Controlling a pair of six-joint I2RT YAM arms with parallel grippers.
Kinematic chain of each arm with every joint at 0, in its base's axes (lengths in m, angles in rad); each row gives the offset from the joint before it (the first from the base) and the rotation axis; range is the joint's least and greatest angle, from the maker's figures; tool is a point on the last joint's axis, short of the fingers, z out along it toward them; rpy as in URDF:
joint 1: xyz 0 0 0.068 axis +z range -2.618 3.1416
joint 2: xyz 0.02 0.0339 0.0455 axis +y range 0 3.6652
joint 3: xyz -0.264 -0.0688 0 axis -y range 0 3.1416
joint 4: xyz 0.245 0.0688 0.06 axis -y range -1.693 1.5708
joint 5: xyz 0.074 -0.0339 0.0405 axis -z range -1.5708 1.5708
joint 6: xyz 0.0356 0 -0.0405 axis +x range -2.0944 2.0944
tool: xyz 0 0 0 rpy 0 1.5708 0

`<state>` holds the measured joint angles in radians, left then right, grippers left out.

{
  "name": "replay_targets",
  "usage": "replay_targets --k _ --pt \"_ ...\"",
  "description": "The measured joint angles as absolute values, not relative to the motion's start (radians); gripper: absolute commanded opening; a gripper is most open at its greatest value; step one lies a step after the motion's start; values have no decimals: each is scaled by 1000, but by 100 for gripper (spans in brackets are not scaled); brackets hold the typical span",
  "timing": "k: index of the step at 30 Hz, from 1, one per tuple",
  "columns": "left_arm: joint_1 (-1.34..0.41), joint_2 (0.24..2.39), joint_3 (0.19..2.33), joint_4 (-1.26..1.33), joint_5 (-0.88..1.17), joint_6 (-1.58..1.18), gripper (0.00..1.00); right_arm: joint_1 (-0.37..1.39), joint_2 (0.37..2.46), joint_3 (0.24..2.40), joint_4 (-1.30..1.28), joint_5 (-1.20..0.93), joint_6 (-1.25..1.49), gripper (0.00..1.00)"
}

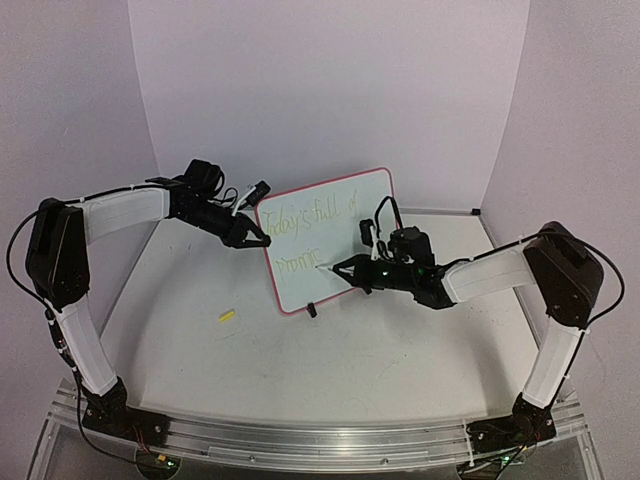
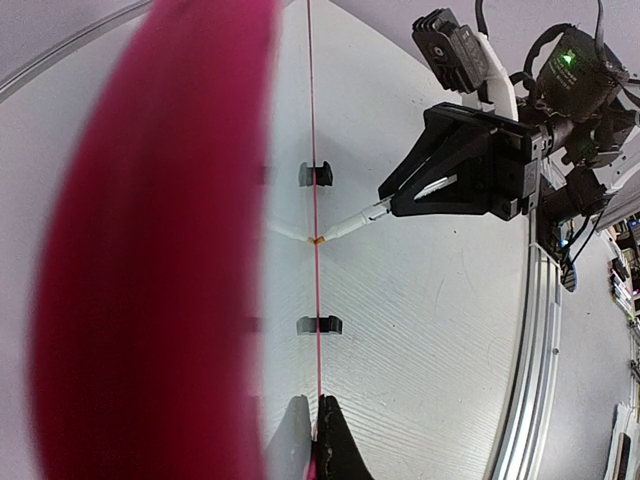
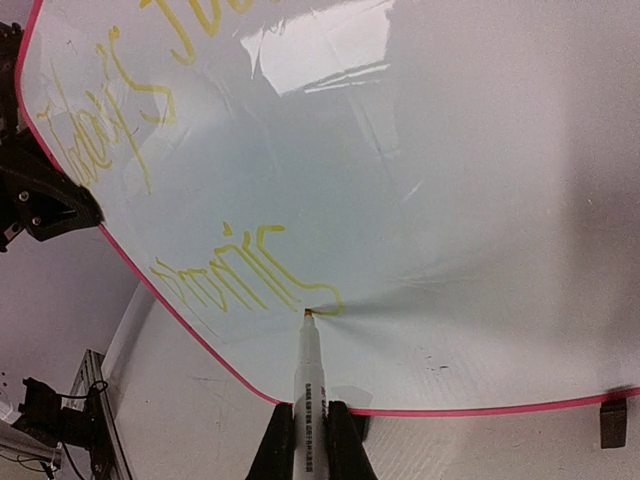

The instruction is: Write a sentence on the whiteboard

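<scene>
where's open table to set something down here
Widest bare patch: the near table in front of the whiteboard, between the two arm bases and right of the small yellow piece. It is crowded at the board itself: the left gripper clamps its left edge, and the right gripper presses a marker to its face.

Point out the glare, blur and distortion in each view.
Top external: even light, sharp, though the sentence reads faint on the whiteboard. Left wrist: its red frame is an out-of-focus smear up close; the metal rail bows from lens distortion. Right wrist: glare patch near the board's top; marker tip sharp.
</scene>
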<state>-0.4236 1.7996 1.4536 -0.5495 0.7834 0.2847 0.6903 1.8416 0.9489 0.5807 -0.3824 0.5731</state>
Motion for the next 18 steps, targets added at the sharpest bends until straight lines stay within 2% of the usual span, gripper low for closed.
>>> replay_targets --k 18 --pt "-424 1800 1454 -550 783 285 0 683 1742 885 644 -329 595 0"
